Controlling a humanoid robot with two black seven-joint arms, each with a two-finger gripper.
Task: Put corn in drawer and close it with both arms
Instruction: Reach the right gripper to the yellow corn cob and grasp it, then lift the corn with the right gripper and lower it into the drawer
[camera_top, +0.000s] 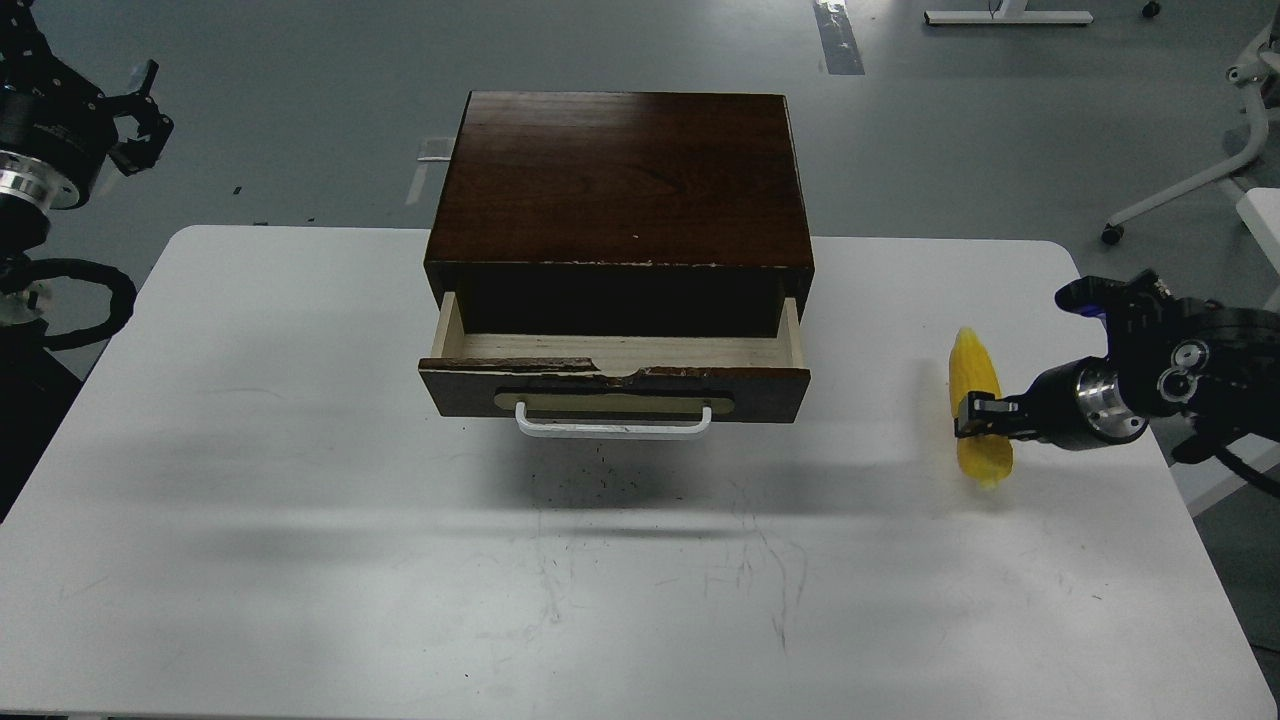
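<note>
Yellow corn (978, 405) sits pinched across its middle in my right claw (972, 416), the open drawer (614, 385) well to its left, my left claw's (140, 120) state unclear.

Bright, even light from overhead leaves the white worktop (300, 560) slightly washed out. The cabinet (620, 180) throws a soft shadow toward the worktop's near edge, under the drawer (615, 385); its cavity is black. Faint glare streaks the cabinet top. The picture is sharp throughout, with mild graininess.
</note>
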